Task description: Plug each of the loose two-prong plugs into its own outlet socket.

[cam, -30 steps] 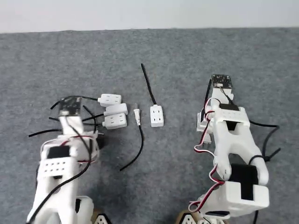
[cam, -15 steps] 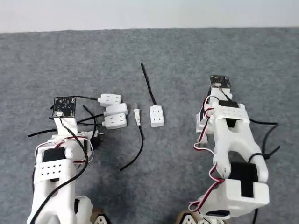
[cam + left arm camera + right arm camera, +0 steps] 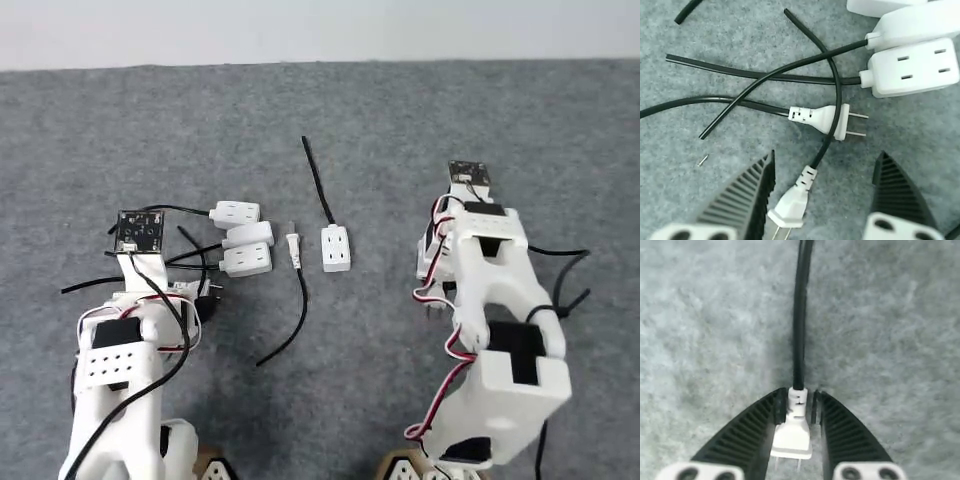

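Right gripper [image 3: 800, 394] clamps two-prong plug [image 3: 791, 432] by body, prongs free for insertion; left gripper [image 3: 827, 156] wide over loose plug [image 3: 791, 206], apparently for pickup.

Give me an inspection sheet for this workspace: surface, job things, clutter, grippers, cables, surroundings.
Surface: grey carpet.
Job's things: three sockets clustered by the left arm; lone socket mid-table, loose plug beside it, unplugged.
Clutter: small metal bit on the carpet.
Grippers: left gripper open over two plugs; right gripper shut on fourth plug.
Cables: black cords cross near the cluster.
Surroundings: pale wall behind.
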`<state>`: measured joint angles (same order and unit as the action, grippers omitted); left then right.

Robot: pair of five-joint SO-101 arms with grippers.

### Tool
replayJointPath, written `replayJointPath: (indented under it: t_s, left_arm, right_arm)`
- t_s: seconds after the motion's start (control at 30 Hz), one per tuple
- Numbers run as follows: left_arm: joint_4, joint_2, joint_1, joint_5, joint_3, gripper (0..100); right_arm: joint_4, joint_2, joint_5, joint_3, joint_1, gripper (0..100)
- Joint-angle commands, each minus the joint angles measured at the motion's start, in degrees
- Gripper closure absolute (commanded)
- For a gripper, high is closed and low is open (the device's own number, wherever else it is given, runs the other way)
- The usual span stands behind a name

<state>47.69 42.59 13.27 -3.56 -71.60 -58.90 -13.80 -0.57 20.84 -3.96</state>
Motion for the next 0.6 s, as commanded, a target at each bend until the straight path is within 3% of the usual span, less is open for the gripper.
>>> replayJointPath:
  t_s: [0.0,0.33,0.4,0.53,0.57]
  left_arm:
    - [-1.32,1.32,0.44,-0.62,0.57,70]
    - [-0.97,1.14,-4.22,-0.53,-0.22,71]
    - [-0.97,1.14,-5.63,-0.62,-0.31,77]
    - [-1.05,1.14,-9.41,-5.63,-0.40,100]
    - [-1.05,1.14,-10.37,-6.15,-0.40,99]
  right_arm:
    - [-2.24,-0.84,-0.88,-3.60,0.75,99.5]
    - [-8.84,6.55,-0.79,-4.13,0.92,99.1]
    - [-11.38,12.18,-0.70,-4.04,2.07,99.1]
    - [-15.52,25.19,-0.70,-3.87,6.81,99.1]
    - [-16.40,28.62,-0.70,-3.87,8.57,99.1]
